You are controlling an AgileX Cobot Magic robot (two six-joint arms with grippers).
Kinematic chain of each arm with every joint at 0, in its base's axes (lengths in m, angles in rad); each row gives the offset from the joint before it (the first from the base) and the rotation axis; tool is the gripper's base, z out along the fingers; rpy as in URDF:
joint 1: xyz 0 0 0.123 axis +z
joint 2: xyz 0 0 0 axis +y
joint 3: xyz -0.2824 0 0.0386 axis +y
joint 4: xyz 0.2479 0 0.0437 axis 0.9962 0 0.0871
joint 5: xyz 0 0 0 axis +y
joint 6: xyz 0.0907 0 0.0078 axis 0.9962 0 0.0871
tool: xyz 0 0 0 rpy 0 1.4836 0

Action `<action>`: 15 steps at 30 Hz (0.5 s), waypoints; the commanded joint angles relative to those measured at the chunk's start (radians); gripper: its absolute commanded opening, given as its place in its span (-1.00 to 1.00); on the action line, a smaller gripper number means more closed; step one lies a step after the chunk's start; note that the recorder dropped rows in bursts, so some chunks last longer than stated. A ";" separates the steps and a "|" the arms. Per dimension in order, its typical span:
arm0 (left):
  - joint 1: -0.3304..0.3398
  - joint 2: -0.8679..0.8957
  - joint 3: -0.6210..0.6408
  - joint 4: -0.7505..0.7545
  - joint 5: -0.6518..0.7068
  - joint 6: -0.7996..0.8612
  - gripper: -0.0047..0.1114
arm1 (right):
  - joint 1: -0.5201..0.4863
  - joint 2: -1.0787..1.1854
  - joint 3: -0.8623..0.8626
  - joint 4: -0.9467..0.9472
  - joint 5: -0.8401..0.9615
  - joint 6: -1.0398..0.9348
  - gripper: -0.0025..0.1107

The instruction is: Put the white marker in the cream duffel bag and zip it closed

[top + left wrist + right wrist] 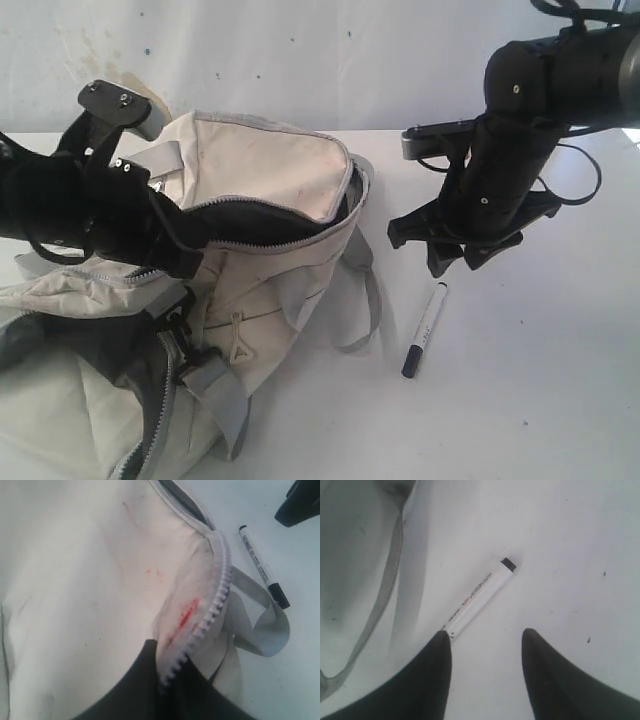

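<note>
1. Marker (pixel 424 330) lies flat on the table (pixel 540 400), outside the bag (pixel 270 170), capped end pointing away from the right gripper (pixel 458 262).
2. Right gripper: released, fingers spread and empty, hovering over the marker's plain end; it is not touching the marker.
3. Left gripper (pixel 185 255): clenched on the bag's zipper edge at the open mouth.
4. Bag: unzipped, dark lining showing, red smears by the zipper teeth.
5. Grey strap (pixel 368 300) loops onto the table between bag and marker.
</note>
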 commanded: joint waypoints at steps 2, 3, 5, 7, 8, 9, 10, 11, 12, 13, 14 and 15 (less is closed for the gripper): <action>0.005 -0.011 -0.008 0.004 0.020 0.002 -0.91 | -0.005 0.022 0.001 0.000 0.007 -0.008 -0.22; 0.005 -0.011 -0.008 0.007 0.038 0.012 -0.91 | -0.005 0.022 0.001 0.000 0.007 -0.008 -0.22; 0.005 -0.007 -0.008 0.007 0.070 0.058 -0.91 | -0.005 0.022 0.001 0.000 0.007 -0.008 -0.22; 0.003 0.000 -0.008 0.004 0.111 0.133 -0.91 | -0.005 0.022 0.001 0.000 0.007 -0.008 -0.22; 0.003 0.006 -0.008 0.004 0.128 0.181 -0.91 | -0.005 0.022 0.001 0.000 0.007 -0.008 -0.22; 0.003 0.011 -0.008 0.004 0.144 0.218 -0.91 | -0.005 0.022 0.001 0.000 0.009 -0.008 -0.22; 0.003 0.019 -0.008 0.003 0.154 0.242 -0.91 | -0.005 0.022 0.001 0.000 0.009 -0.008 -0.22; 0.003 0.024 -0.008 0.003 0.166 0.266 -0.89 | -0.005 0.022 0.001 0.000 0.010 -0.008 -0.22; 0.003 0.034 -0.006 0.003 0.168 0.275 -0.87 | -0.005 0.022 0.001 0.000 0.010 -0.008 -0.22; 0.003 0.044 -0.006 0.003 0.171 0.275 -0.85 | -0.005 0.022 0.001 0.000 0.013 -0.008 -0.22; 0.003 0.056 -0.006 0.003 0.171 0.275 -0.81 | -0.005 0.022 0.001 0.000 0.014 -0.008 -0.22; 0.003 0.067 -0.006 0.003 0.171 0.275 -0.77 | -0.005 0.022 0.001 0.000 0.014 -0.008 -0.22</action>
